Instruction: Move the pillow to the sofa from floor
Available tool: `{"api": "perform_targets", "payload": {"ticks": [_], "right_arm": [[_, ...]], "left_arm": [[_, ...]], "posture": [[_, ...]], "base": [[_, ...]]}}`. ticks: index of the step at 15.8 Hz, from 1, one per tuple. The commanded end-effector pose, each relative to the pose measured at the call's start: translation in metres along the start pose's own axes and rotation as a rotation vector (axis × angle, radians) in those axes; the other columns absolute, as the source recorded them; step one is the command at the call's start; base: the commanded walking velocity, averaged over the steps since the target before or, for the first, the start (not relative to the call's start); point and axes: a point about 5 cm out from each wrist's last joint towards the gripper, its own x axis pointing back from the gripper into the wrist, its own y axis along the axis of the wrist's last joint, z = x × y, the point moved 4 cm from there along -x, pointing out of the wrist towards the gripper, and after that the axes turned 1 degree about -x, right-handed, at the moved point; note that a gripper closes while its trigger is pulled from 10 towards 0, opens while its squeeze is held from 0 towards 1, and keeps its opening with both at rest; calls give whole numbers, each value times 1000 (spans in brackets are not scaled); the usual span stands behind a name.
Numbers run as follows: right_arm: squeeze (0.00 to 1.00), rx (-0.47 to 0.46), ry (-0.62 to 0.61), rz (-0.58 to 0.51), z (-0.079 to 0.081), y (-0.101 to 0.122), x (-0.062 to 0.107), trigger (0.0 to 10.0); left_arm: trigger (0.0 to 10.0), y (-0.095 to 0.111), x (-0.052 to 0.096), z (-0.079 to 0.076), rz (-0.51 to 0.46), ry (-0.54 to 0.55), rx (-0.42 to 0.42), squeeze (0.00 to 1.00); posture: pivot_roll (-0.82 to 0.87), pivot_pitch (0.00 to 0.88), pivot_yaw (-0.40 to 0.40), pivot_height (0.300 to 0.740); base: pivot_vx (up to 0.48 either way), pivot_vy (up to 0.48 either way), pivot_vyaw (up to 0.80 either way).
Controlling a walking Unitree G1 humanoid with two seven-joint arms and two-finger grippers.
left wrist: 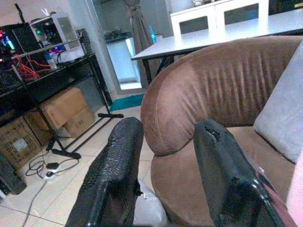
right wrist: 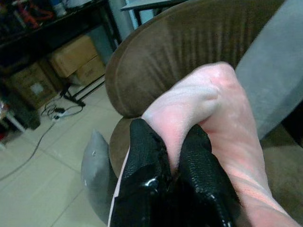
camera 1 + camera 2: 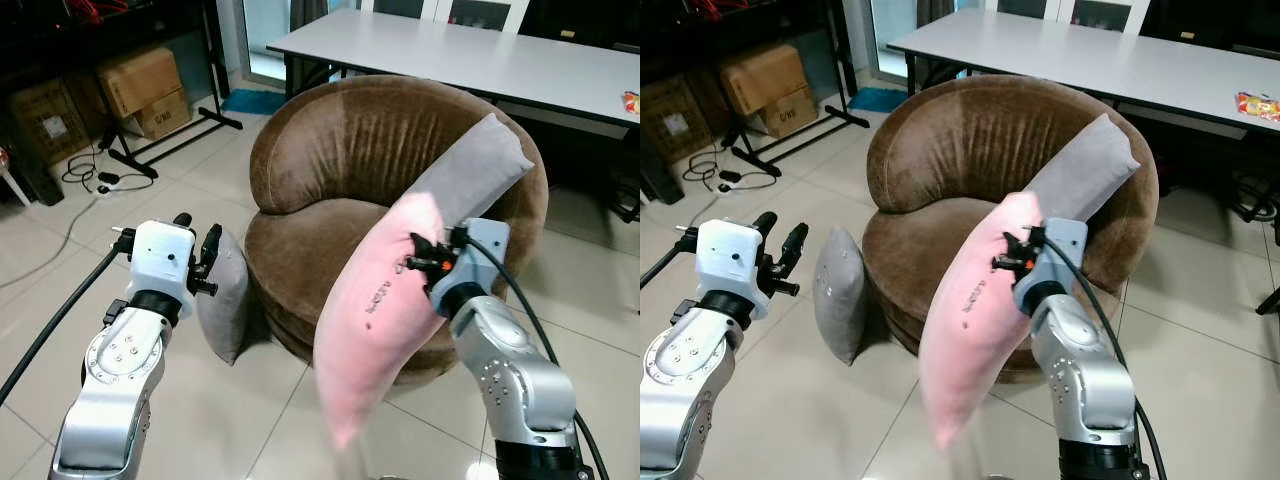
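Writing: a short line of small dark marks runs along the pink face of the pillow [image 3: 385,300]; it is too small to read. The cardboard boxes [image 3: 145,90] at 10 o'clock carry faint print, also unreadable.

Task item: the pink pillow is held off the floor in front of the brown round sofa [image 3: 340,150]. A separate grey pillow leans toward the sofa's rim at 1 o'clock; the pink pillow's lower tip hangs toward 6 o'clock above the tiles.

Right gripper [image 2: 173,163]: fingers closed tight, pinching a fold of the pink fabric between them. The right wrist view shows this pinch plainly; in the eye views the fingers are sunk in the pillow.

Left gripper [image 1: 165,170]: fingers spread apart, holding nothing, raised at 9 o'clock beside the sofa. Its wrist view looks across the sofa seat and shows a shelf of electronics [image 1: 42,33] at the back.

A second grey cushion [image 3: 838,292] stands on edge on the floor, against the sofa's base at 8 o'clock.

Clearance: the sofa seat lies open behind the pillow. A white table [image 3: 470,55] stands just behind the sofa at 12 to 2 o'clock; a black stand base [image 3: 165,140] and cables [image 3: 95,175] lie on the floor at 10 o'clock.
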Motion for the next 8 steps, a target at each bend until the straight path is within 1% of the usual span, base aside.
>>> {"api": "perform_targets", "payload": {"ticks": [1, 2, 3, 4, 6, 8], "right_arm": [[0, 19, 36, -78, 8, 20, -2, 10000], [0, 20, 30, -73, 6, 19, -2, 10000], [0, 17, 22, -70, 4, 18, -2, 10000], [0, 27, 28, -71, 4, 19, -2, 10000], [0, 42, 38, -76, 5, 20, -4, 10000], [0, 39, 32, -75, 5, 19, -4, 10000]], "left_arm": [[10000, 5, 0, 2, -21, 8, 7, 0], [10000, 3, 1, 2, -11, 4, 6, 0], [10000, 2, 1, 1, -7, -3, 11, 0], [10000, 3, 2, -1, -13, -14, 18, 0], [10000, 3, 2, -2, -18, -17, 21, 0], [10000, 4, 3, -3, -21, -21, 23, 0]], "posture": [[-61, 0, 0, 740], [-61, 0, -4, 740], [-60, 0, -5, 740], [-60, 0, -7, 740], [-58, 0, -10, 740], [-56, 0, -11, 740]], "base": [[0, 0, 0], [0, 0, 0], [0, 0, 438], [0, 0, 800], [307, 0, 769], [321, 0, 0]]}}
